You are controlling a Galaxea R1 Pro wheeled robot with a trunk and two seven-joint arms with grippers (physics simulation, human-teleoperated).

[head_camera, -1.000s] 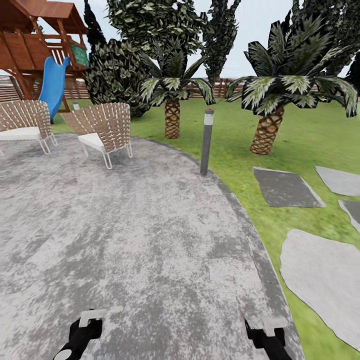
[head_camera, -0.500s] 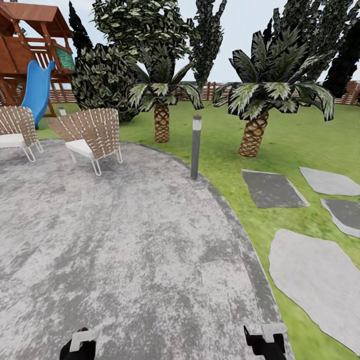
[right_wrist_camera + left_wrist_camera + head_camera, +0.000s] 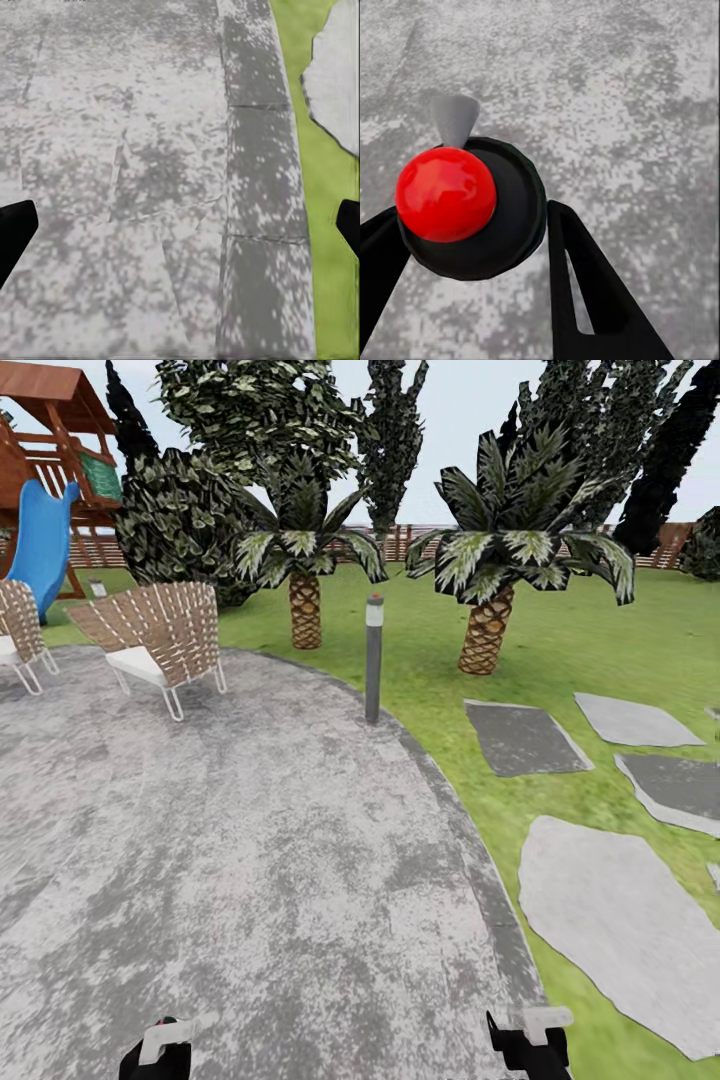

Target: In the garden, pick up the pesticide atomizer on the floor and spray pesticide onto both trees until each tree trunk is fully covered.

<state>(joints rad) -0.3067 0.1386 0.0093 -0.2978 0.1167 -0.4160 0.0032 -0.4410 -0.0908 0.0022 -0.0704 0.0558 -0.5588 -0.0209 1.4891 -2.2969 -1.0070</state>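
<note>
Head camera looks forward and down over grey paving [image 3: 250,840] toward lawn [image 3: 600,650]. Both wrist cameras face straight down, close to that paving [image 3: 622,90]; right wrist includes lawn edge [image 3: 300,187].

Flat, even daylight, soft rendered textures, hardly any cast shadows, faint overall blur.
</note>
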